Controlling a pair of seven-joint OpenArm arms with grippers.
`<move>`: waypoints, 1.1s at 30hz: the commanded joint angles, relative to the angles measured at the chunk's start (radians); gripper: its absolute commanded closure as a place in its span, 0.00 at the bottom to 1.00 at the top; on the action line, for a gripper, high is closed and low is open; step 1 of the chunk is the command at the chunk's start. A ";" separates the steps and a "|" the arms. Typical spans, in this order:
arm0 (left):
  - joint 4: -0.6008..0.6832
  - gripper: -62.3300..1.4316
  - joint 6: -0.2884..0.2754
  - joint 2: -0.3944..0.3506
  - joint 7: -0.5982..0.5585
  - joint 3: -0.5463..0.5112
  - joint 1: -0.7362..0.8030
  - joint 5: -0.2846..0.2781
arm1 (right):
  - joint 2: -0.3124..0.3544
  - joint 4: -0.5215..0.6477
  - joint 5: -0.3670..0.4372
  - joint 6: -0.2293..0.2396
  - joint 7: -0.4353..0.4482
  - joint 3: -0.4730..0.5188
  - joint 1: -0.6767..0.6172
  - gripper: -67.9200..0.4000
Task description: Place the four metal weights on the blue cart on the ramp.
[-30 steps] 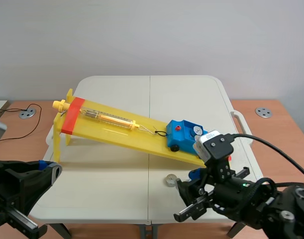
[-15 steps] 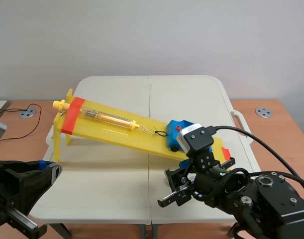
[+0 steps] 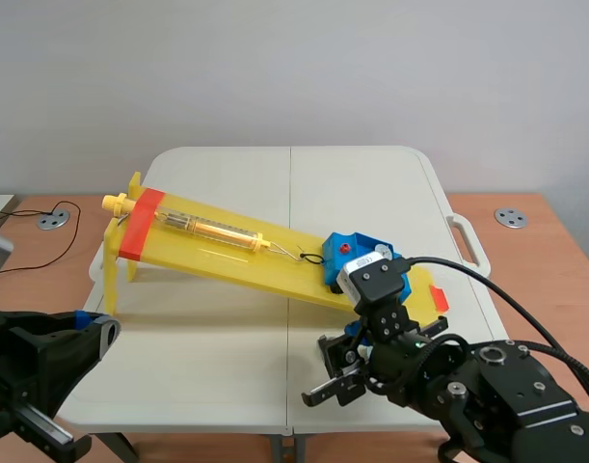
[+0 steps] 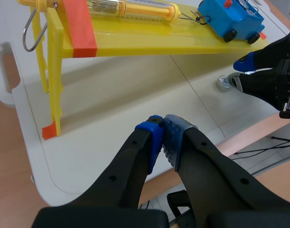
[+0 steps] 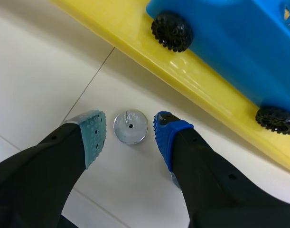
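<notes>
A small round metal weight lies flat on the white table, just below the yellow ramp. My right gripper is open and straddles it, one pad on each side, not pressing it. The blue cart stands on the ramp ahead of that gripper. In the scene view the right arm hides the weight and part of the blue cart. My left gripper is shut on nothing near the table's front left edge; from there the weight shows beside the right gripper's fingers.
The yellow ramp slopes down from a red-taped stand at the left to the table's right side, with a spring scale hooked to the cart. Wooden desks flank the white table. Bare tabletop lies in front of the ramp.
My right arm has moved left and down over the weight on the table, which it now hides in the scene view. The left arm has stayed put.
</notes>
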 commanded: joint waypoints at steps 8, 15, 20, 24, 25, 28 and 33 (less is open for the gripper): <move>0.062 0.90 -0.021 0.008 -0.107 -0.013 -0.006 -0.074 | -0.031 0.037 0.019 -0.026 0.167 -0.006 0.109 0.63; 0.062 0.90 -0.021 0.008 -0.107 -0.013 -0.006 -0.074 | -0.031 0.036 0.018 -0.026 0.175 -0.006 0.111 0.63; 0.062 0.90 -0.021 0.008 -0.107 -0.013 -0.006 -0.074 | -0.030 0.034 0.018 -0.030 0.175 -0.013 0.113 0.63; 0.062 0.90 -0.021 0.008 -0.107 -0.013 -0.006 -0.074 | -0.031 0.009 0.006 -0.030 0.184 -0.041 0.131 0.63; 0.062 0.90 -0.021 0.008 -0.107 -0.013 -0.006 -0.074 | -0.033 0.004 0.000 -0.031 0.187 -0.046 0.134 0.63; 0.062 0.90 -0.021 0.008 -0.107 -0.013 -0.006 -0.074 | -0.036 -0.006 -0.004 -0.046 0.185 -0.058 0.142 0.63; 0.062 0.90 -0.021 0.008 -0.107 -0.013 -0.006 -0.074 | -0.039 -0.027 -0.004 -0.052 0.185 -0.058 0.142 0.63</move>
